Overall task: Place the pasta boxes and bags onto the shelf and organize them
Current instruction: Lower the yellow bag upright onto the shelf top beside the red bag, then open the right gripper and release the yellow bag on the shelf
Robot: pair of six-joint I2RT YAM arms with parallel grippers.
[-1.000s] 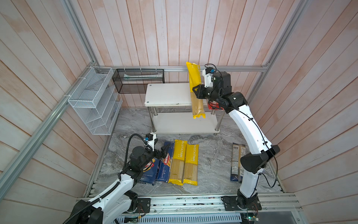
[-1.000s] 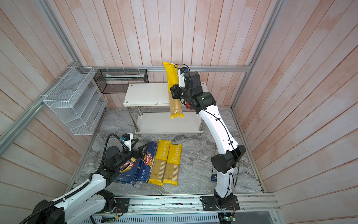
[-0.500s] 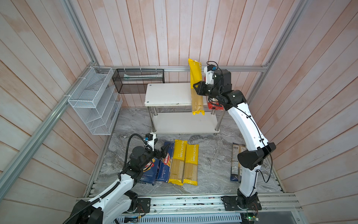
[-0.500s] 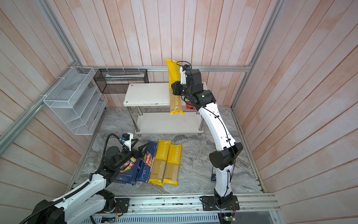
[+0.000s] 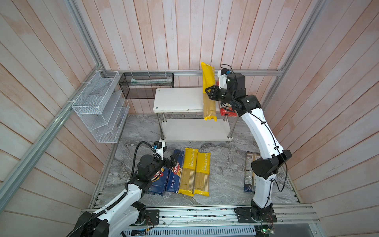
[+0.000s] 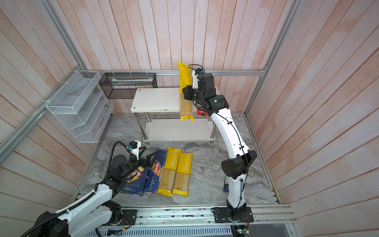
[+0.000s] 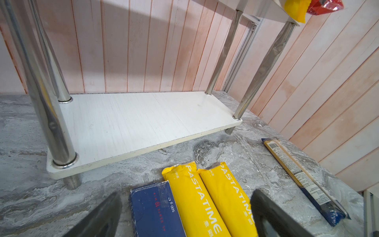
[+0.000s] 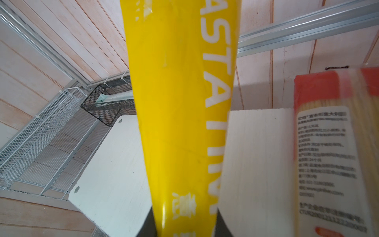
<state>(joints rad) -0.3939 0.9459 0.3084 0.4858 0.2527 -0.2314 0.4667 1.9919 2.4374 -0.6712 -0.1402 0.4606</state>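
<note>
Marble worktop point(image 5: 225, 170), plank walls: my right pincer point(image 5: 210, 94) is clamped on a yellow bag point(image 5: 207, 78) above the shelf point(image 5: 176, 100), red-ended bag point(image 8: 320, 153) just beside; my left pincer point(image 7: 184, 223) gapes empty.

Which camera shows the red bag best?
Right wrist: the red bag fills its edge, label visible though blurred. Both top views show only its red end past the arm; left wrist catches a corner.

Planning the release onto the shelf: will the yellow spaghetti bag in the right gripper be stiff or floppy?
Probably stiff: the yellow bag runs straight past both sides of the right gripper without sagging. Its glossy film looks slippery, so it could slide in the pinch. Rounded and narrow, it may roll on the shelf.
</note>
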